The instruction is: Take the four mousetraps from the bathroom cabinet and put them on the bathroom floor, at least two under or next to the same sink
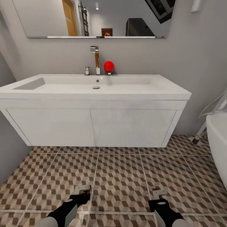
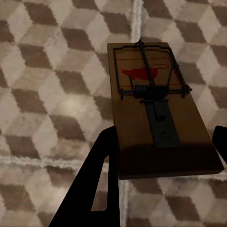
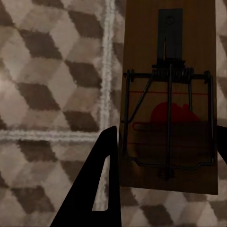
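Wooden mousetraps are sitting clamped in both pincers at lower frame: the left pincer (image 1: 82, 191) is gripping one mousetrap (image 2: 158, 113), the right pincer (image 1: 159, 194) another (image 3: 170, 94), long axes running forward toward the bathroom sink (image 1: 94, 126), above the bathroom floor (image 1: 119, 176).

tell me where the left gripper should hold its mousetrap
By the two long side edges at the bare wooden end, coming from that end, roughly as the left gripper sits on the mousetrap now. The board is flat and narrow, and the spring and wire bar crowd the far half, so fingers are probably safest kept off those.
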Controlling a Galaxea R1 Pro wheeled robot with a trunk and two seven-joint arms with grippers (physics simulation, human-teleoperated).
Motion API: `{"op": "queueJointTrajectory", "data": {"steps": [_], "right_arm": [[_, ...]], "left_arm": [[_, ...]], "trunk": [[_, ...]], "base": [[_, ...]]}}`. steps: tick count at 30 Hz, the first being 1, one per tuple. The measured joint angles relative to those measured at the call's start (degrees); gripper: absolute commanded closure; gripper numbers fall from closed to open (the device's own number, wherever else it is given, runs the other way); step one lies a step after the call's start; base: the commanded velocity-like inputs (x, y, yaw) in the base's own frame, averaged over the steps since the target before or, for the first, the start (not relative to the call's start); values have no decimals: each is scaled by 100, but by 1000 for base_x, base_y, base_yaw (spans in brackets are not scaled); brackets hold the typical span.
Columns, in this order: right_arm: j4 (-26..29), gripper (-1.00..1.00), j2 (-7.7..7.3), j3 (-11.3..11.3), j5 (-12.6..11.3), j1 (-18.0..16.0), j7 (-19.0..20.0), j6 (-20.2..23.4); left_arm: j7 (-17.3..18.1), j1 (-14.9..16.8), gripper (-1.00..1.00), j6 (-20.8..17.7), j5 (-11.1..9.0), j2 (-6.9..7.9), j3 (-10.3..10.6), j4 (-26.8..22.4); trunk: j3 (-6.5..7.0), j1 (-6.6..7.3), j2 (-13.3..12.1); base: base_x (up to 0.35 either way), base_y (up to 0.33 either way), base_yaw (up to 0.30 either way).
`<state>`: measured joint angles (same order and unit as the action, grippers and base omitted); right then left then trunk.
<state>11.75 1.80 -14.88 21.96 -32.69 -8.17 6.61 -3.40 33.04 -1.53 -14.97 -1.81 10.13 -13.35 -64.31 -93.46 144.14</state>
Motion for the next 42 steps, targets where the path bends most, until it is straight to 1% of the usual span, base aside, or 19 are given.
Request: {"op": "queueJointTrajectory", "data": {"steps": [13,18,23,32,42], "right_arm": [[24,100,-3,-5,-1,0,6,-43],[26,100,-1,2,0,0,5,-130],[28,100,0,5,7,0,0,-343],[24,100,0,7,18,1,-2,-401],[21,100,0,1,20,0,-2,-404]], "left_arm": [[-2,0,100,38,11,11,0,-2],[-2,-1,100,54,17,12,0,0],[-2,-1,100,55,20,12,0,1],[-4,0,100,53,16,12,0,3],[-11,0,100,64,18,12,0,1]], "trunk": [[0,0,0],[-110,-13,6],[-221,-26,13],[-421,-49,25],[-421,-49,26]], "base": [[0,0,0],[0,0,0],[0,0,0],[0,0,0],[0,0,0]]}}
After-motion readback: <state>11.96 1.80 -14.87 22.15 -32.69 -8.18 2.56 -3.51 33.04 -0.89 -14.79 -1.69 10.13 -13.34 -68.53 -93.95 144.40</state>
